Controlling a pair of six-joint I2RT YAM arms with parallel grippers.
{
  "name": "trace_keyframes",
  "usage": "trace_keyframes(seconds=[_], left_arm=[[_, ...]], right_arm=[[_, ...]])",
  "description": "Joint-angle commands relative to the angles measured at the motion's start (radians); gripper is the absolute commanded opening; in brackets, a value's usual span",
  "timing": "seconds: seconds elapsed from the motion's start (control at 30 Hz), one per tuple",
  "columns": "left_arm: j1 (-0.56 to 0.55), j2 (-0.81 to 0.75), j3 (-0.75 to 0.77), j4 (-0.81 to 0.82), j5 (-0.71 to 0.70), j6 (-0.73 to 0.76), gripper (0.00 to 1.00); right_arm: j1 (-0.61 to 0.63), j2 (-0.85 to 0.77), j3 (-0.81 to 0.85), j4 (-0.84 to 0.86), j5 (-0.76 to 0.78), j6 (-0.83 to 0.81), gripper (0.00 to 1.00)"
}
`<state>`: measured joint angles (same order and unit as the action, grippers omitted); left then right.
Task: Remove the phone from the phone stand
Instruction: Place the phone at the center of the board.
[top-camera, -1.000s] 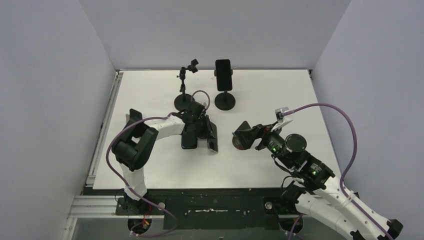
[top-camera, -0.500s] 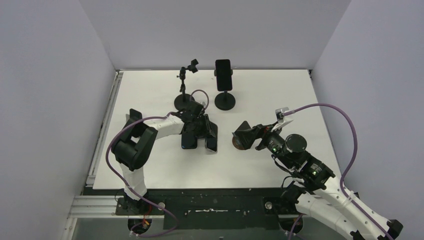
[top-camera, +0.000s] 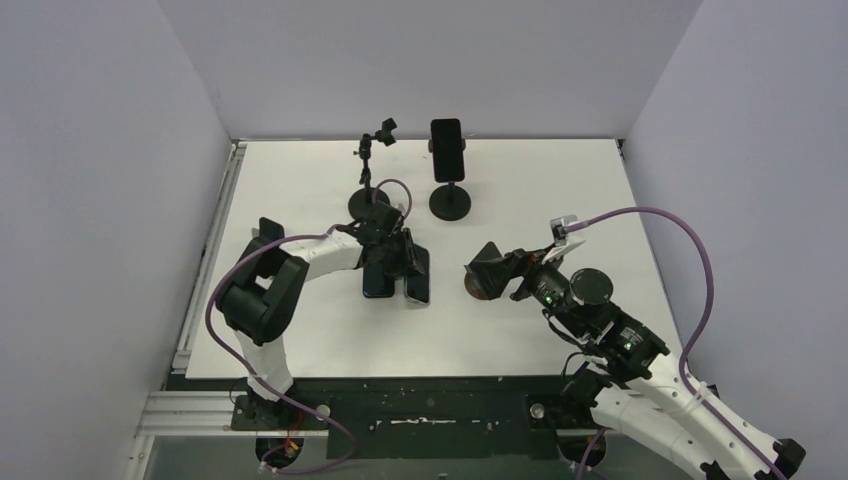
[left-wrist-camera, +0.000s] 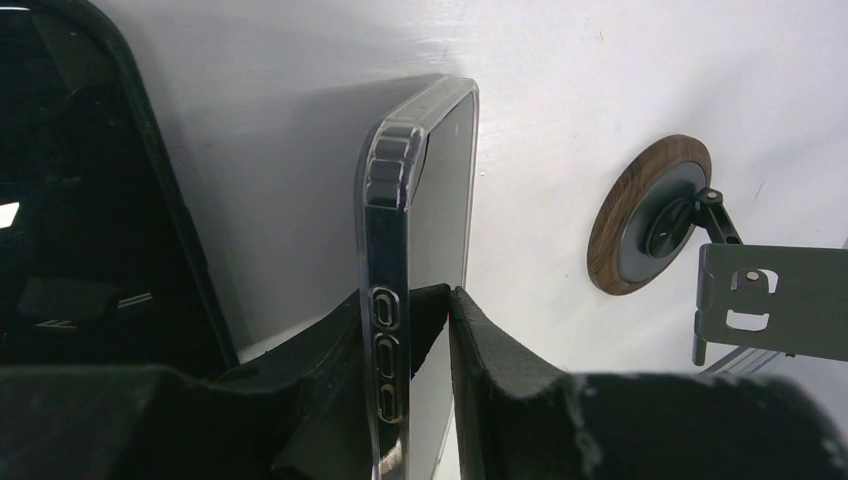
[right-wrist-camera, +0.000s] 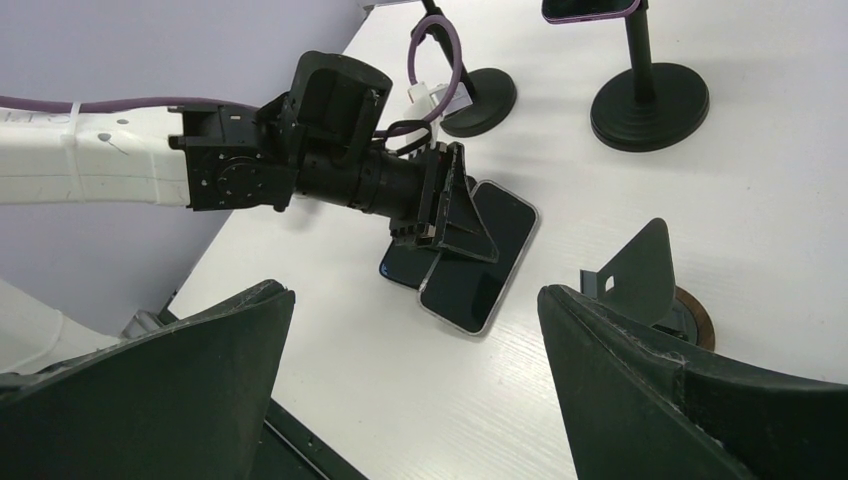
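My left tool (left-wrist-camera: 405, 297) straddles the long edge of the clear-cased phone (left-wrist-camera: 420, 200), which lies on the tabletop (left-wrist-camera: 600, 80) just nearside of the empty black stand (top-camera: 362, 205). I cannot tell whether the tool is clamped or loose. The phone's lower end is cut off. It is beside a dark phone (top-camera: 377, 282). Right of that stand, another phone (top-camera: 447, 148) sits mounted. My right tool (right-wrist-camera: 415, 292) gapes wide, holding nothing.

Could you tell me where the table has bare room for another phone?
Bare: far-right stretch between the loaded stand and the table edge, and the near strip before the lying phones. Crowded: the middle, around the left fingers and wooden-base stand.
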<state>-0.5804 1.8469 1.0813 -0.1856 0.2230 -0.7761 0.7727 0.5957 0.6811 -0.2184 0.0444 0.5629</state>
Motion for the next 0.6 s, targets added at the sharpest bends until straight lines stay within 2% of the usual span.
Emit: trace_keyframes(seconds=[0.0, 0.57], left_arm=[[0.013, -0.058, -0.003, -0.015, -0.029, 0.027, 0.28], [0.014, -0.072, 0.003, -0.068, -0.056, 0.064, 0.31]], right_arm=[[-0.002, -0.004, -0.005, 0.047, -0.003, 0.005, 1.00], [-0.002, -0.005, -0.014, 0.055, -0.006, 0.012, 1.00]])
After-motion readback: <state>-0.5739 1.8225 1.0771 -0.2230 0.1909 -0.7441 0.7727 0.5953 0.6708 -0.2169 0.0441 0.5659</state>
